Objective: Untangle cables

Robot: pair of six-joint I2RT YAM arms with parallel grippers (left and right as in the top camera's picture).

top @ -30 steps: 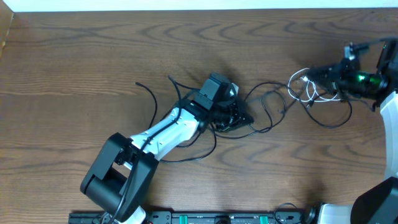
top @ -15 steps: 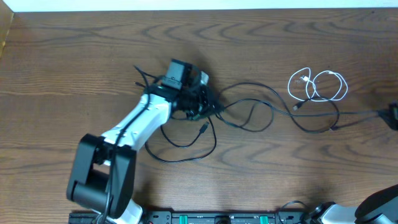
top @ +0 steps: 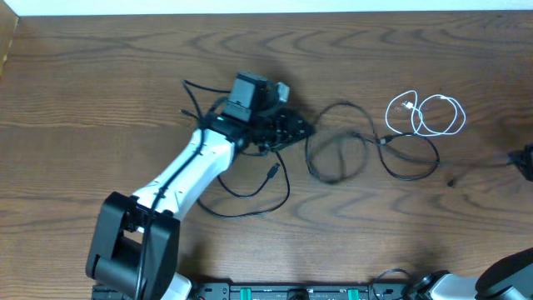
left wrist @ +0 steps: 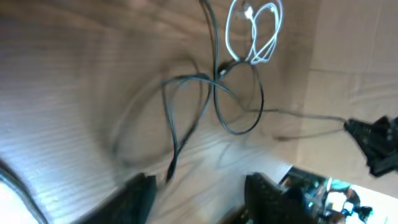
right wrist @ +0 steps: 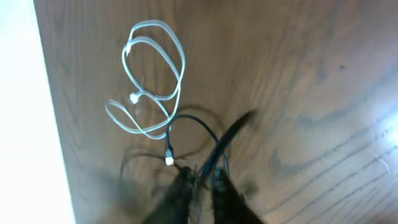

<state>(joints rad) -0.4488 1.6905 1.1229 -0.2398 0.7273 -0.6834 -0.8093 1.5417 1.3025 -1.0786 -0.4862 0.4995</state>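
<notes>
Overhead shows white cable (top: 425, 115) coiled right of black cables (top: 289, 132).

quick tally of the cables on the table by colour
white cable: 1
black cables: at least 2 (they are tangled, so the exact count is unclear)
total: at least 3

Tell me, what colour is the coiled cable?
The coiled cable is white, clearest from overhead.
</notes>
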